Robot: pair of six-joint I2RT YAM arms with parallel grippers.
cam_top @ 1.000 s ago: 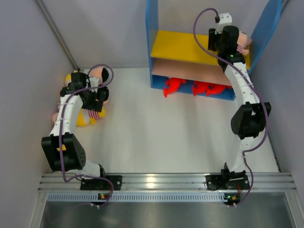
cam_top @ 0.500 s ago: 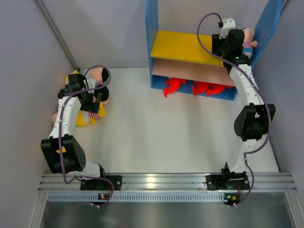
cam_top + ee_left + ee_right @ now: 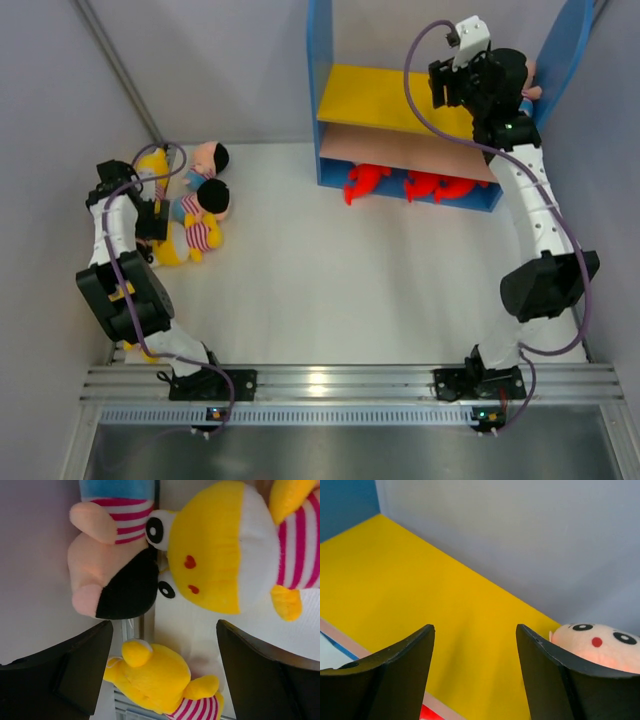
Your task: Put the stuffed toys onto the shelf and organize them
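Overhead: red sharks (image 3: 365,182) sit at the base of the shelf (image 3: 318,60); other toys (image 3: 205,200) lie well left of it. Left wrist: the left gripper (image 3: 162,630) gapes wide, empty, above them. Right wrist: the right gripper (image 3: 475,627) — parted, holding nothing — hovers over the shelf's yellow board (image 3: 420,590), a doll (image 3: 600,645) alongside.

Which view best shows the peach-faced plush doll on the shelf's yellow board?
Right wrist: the peach-faced plush doll shows face, eyes and red nose clearly at lower right. Top external catches a sliver behind the right arm; left wrist, nothing.
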